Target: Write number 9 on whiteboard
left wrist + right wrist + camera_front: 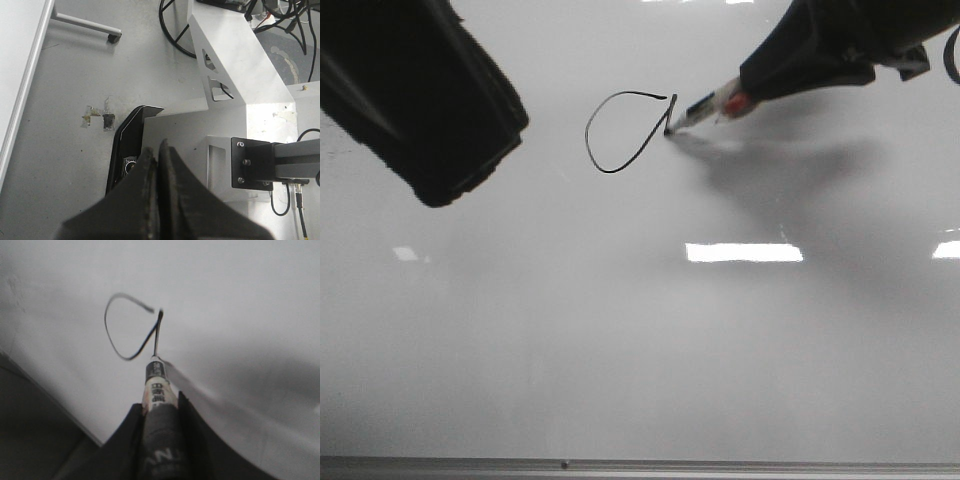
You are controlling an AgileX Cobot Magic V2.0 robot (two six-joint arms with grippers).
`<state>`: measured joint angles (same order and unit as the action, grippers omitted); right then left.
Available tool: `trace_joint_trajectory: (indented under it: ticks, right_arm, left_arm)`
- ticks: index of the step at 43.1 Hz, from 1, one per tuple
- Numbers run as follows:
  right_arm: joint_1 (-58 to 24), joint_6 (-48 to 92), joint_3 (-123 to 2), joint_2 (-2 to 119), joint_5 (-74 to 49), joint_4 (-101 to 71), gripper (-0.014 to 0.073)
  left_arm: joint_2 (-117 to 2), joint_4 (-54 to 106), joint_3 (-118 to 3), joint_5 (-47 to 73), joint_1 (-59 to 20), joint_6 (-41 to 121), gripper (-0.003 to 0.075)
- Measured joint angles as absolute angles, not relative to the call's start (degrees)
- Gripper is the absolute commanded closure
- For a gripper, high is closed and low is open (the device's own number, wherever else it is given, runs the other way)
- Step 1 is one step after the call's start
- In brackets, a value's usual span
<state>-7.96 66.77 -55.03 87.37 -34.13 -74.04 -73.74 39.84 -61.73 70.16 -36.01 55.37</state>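
Observation:
The whiteboard fills the front view, glossy pale grey. A thin black teardrop loop with a short stroke down its right side, the number 9 as it stands, lies at the upper middle; it also shows in the right wrist view. My right gripper is shut on a marker, whose tip touches the board at the foot of the short stroke. In the right wrist view the marker sticks out between the fingers. My left gripper is shut and empty, held off the board over the floor.
The left arm hangs dark over the board's upper left. The board's thin metal edge runs along the near side. A cable loop shows at the far right. The left wrist view shows floor, a white frame and cables.

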Motion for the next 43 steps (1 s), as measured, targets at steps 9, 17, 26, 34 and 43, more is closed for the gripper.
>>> trace_joint_trajectory:
  ticks: [9,17,26,34,43]
  right_arm:
    - [-11.65,64.95,-49.27,90.59,-32.36,-70.12,0.0654]
    - [-11.82,64.95,-48.71,88.64,-34.13,-69.83,0.0654]
    - [-12.46,67.54,-50.09,79.02,-45.97,-66.94,0.0654]
    - [-12.9,67.93,-52.14,73.72,-59.5,-59.12,0.0654]
    - [-19.12,67.24,-55.54,72.08,-65.54,-57.83,0.0654]
  left_arm:
    - [-73.74,39.84,-61.73,70.16,-36.01,55.37,0.0739]
    - [-73.74,39.84,-61.73,70.16,-36.01,55.37,0.0713]
    - [-73.74,39.84,-61.73,67.84,-36.01,55.37,0.0293]
    - [-73.74,39.84,-61.73,60.21,-36.01,55.26,0.015]
    - [-73.74,39.95,-61.73,56.98,-36.01,56.45,0.0222]
